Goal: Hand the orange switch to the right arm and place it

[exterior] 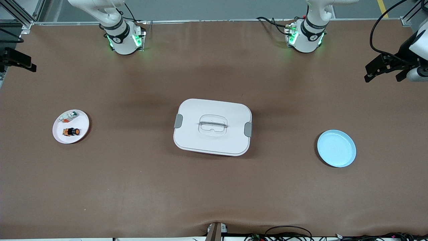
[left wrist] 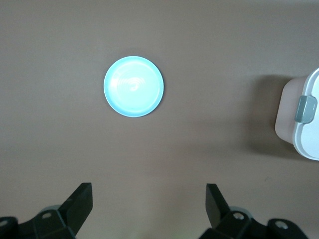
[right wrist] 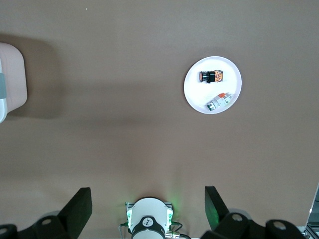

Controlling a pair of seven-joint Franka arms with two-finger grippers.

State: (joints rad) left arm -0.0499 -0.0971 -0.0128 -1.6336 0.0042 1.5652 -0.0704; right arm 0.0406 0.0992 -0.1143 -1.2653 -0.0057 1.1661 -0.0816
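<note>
Presently, the orange switch (exterior: pixel 71 132) lies on its side on a small white plate (exterior: pixel 82 128) toward the right arm's end of the table, untouched. A whitish clear small part (exterior: pixel 68 116) with orange and green bits shares the plate, just beside the switch and farther from the front camera; the two do not appear to touch. In the right wrist view the switch (right wrist: pixel 211 76) and the clear part (right wrist: pixel 219 101) show on the same white plate (right wrist: pixel 194 97).

At mid-table sits a white lidded container (exterior: pixel 213 127) with grey latches at both ends and a recessed handle on top. Toward the left arm's end lies a light blue plate (exterior: pixel 336 148), well apart from the container.

The left gripper (left wrist: pixel 149 201) hangs high over bare table near the blue plate (left wrist: pixel 133 86), jaws spread wide, grasping nothing. The right gripper (right wrist: pixel 148 201) hangs high above its own base, jaws likewise released and empty. Only its dark edge (exterior: pixel 18 60) shows in the front view. Both arms wait.
</note>
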